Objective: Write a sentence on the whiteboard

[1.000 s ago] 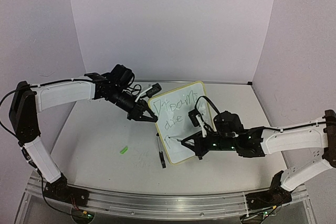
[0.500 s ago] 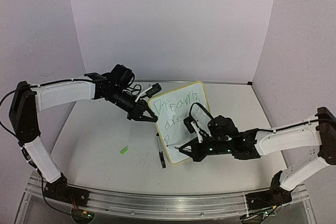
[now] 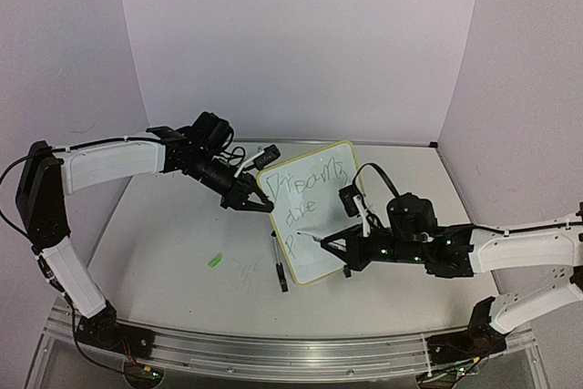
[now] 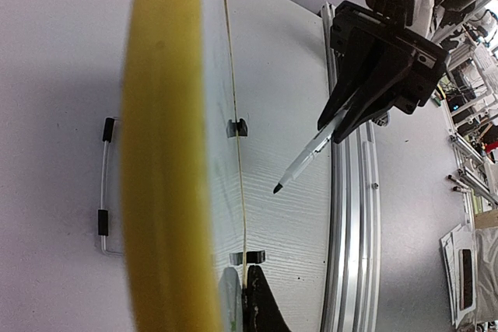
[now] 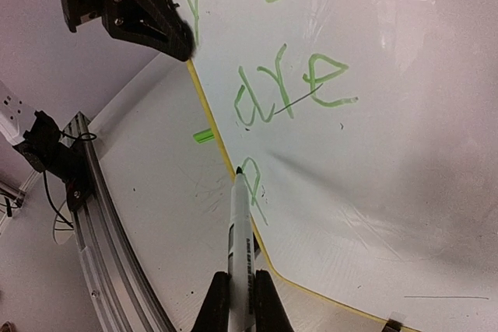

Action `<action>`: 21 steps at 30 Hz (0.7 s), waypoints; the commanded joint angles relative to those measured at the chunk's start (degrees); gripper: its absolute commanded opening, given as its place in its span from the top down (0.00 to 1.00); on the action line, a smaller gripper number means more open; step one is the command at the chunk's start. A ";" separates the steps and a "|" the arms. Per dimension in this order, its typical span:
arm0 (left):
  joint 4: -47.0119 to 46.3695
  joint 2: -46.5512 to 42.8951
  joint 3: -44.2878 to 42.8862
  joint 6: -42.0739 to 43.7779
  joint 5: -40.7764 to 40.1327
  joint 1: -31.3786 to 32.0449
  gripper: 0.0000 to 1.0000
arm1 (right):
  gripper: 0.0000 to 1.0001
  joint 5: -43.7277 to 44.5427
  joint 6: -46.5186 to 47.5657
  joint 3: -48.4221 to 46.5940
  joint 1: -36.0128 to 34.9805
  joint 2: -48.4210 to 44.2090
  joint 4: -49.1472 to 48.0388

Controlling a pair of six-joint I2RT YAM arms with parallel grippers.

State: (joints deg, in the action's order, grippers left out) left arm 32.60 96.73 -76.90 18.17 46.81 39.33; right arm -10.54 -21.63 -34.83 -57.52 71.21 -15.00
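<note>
The whiteboard (image 3: pixel 319 225), white with a thin yellow frame, stands tilted on the table. My left gripper (image 3: pixel 253 198) is shut on its upper left edge; in the left wrist view the board (image 4: pixel 167 153) runs edge-on past that gripper (image 4: pixel 247 301). The sentence (image 3: pixel 308 184) in green reads roughly "Dreams", "are" (image 5: pixel 288 87), then a lone "P" (image 5: pixel 255 188). My right gripper (image 3: pixel 342 248) is shut on a white marker (image 5: pixel 240 231). Its tip sits by the top of the "P", and the left wrist view shows a small gap between tip and board.
A green marker cap (image 3: pixel 215 261) lies on the table left of the board. A thin dark rod (image 3: pixel 280 272) lies by the board's lower left corner. An aluminium rail (image 3: pixel 273 348) runs along the near edge, with walls close on three sides.
My right arm dipped down-left along the board, then drew back to the right. A green "P" now stands on the third line. The left arm and the board have stayed still.
</note>
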 commanded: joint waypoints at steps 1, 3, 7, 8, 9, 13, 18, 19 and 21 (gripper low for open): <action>4.01 1.09 0.00 2.51 -3.56 0.83 1.00 | 1.00 2.61 -0.28 0.96 0.26 -1.09 -0.83; 3.99 1.09 -0.03 2.49 -3.56 0.83 1.00 | 1.00 2.46 0.06 1.06 0.31 -0.73 -0.84; 3.98 1.09 0.00 2.48 -3.62 0.83 1.00 | 1.00 1.74 0.66 1.25 0.70 0.17 -0.96; 3.98 1.14 -0.04 2.50 -3.64 0.83 1.00 | 1.00 1.48 0.82 1.26 0.84 0.28 -1.04; 4.01 1.15 -0.02 2.52 -3.65 0.83 1.00 | 1.00 1.22 0.93 1.26 1.00 0.32 -1.12; 3.99 1.18 0.01 2.50 -3.65 0.83 1.00 | 1.00 0.38 1.28 1.14 1.55 0.33 -1.25; 4.00 1.34 -0.09 2.50 -3.45 0.84 1.00 | 1.00 -0.03 1.44 0.97 1.77 0.91 -1.86; 4.01 1.36 -0.10 2.51 -3.39 0.84 1.00 | 1.00 -0.18 1.48 0.82 1.79 1.15 -1.96; 4.00 1.48 -0.10 2.49 -3.35 0.83 1.00 | 1.00 -0.53 1.57 0.46 1.79 1.72 -2.17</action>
State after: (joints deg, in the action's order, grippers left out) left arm 32.73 96.73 -76.90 18.17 46.81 39.33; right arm -10.12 -20.97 -33.71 -55.90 71.62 -15.19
